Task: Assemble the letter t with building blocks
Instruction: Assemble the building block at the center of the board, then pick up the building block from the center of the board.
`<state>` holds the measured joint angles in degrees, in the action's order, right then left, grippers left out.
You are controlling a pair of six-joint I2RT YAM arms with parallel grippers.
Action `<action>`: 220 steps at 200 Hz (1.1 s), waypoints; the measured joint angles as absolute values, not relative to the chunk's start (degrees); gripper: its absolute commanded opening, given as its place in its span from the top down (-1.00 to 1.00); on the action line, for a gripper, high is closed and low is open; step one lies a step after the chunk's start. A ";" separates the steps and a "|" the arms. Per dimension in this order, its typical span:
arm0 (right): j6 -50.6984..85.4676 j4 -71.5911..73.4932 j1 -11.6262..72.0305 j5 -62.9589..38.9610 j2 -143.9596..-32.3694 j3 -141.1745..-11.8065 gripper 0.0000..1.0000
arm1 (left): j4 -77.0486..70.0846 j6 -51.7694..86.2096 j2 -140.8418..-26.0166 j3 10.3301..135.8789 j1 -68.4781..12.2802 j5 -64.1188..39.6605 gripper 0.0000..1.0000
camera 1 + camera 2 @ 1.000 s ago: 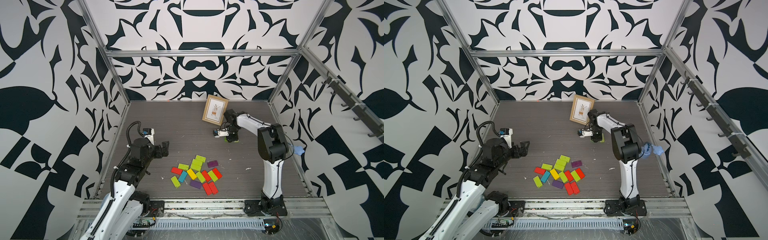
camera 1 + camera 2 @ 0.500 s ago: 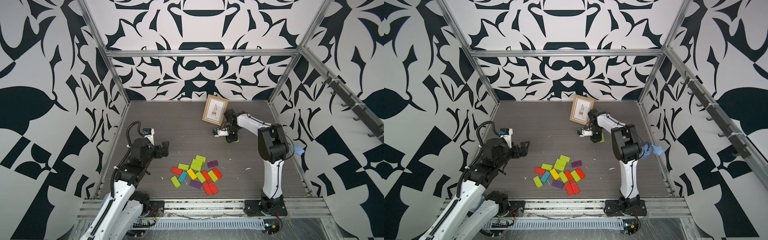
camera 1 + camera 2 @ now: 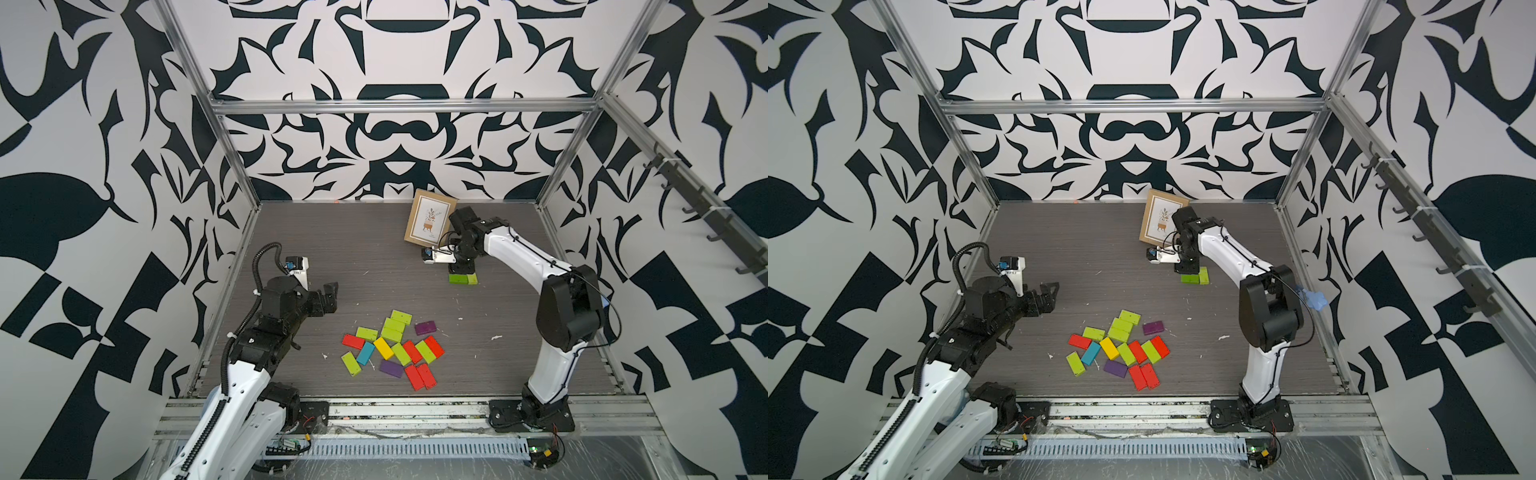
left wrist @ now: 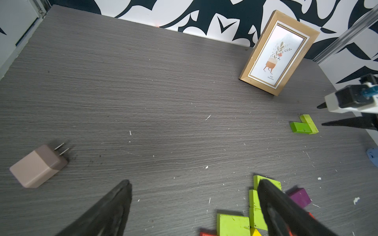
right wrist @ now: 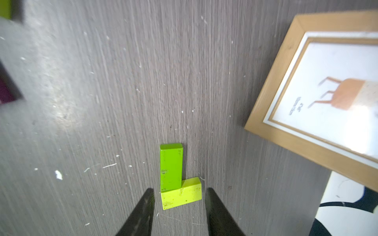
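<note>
Left end effector [image 4: 194, 182] hovers with jaws spread wide and empty, near the loose building blocks [image 3: 401, 353] clustered at the front of the worktop [image 3: 374, 249]. Right end effector [image 5: 179, 190] is raised above a lime block [image 5: 181, 196], jaws parted and clear of it; this block abuts a green block [image 5: 171, 166], forming an L.

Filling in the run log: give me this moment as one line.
right gripper open, raised above yellow-green block | abuts green block, L-shape | left gripper open, hovering | spare blocks in pile
</note>
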<state>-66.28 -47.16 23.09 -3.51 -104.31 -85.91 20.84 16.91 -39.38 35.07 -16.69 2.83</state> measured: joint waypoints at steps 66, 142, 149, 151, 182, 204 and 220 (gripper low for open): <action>-60.03 -44.69 32.91 -5.78 -93.45 -73.58 0.07 | 20.86 16.93 -38.50 35.07 -16.69 3.53 -1.00; -50.72 -36.91 42.41 -8.29 -86.74 -59.40 0.06 | 20.84 16.93 -39.13 35.07 -16.69 3.60 -1.00; -50.35 -36.49 42.44 -8.43 -87.07 -59.27 0.06 | 20.84 16.91 -39.13 35.07 -16.69 3.60 -1.00; -50.24 -36.32 42.44 -8.49 -87.13 -59.22 0.06 | 20.84 16.93 -39.13 35.07 -16.69 3.60 -1.00; -49.47 -34.33 42.48 -9.45 -89.56 -58.96 0.06 | 20.84 16.93 -39.13 35.07 -16.69 3.62 -1.00; -49.50 -33.67 42.46 -9.82 -91.81 -58.96 0.06 | 20.84 16.93 -39.11 35.07 -16.69 3.64 -0.99; -49.65 -33.52 42.48 -10.04 -93.45 -58.96 0.07 | 20.84 16.93 -39.11 35.07 -16.69 3.66 -1.00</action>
<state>-49.65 -33.52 42.48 -10.04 -93.45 -58.96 20.84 16.93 -39.11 35.07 -16.69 3.66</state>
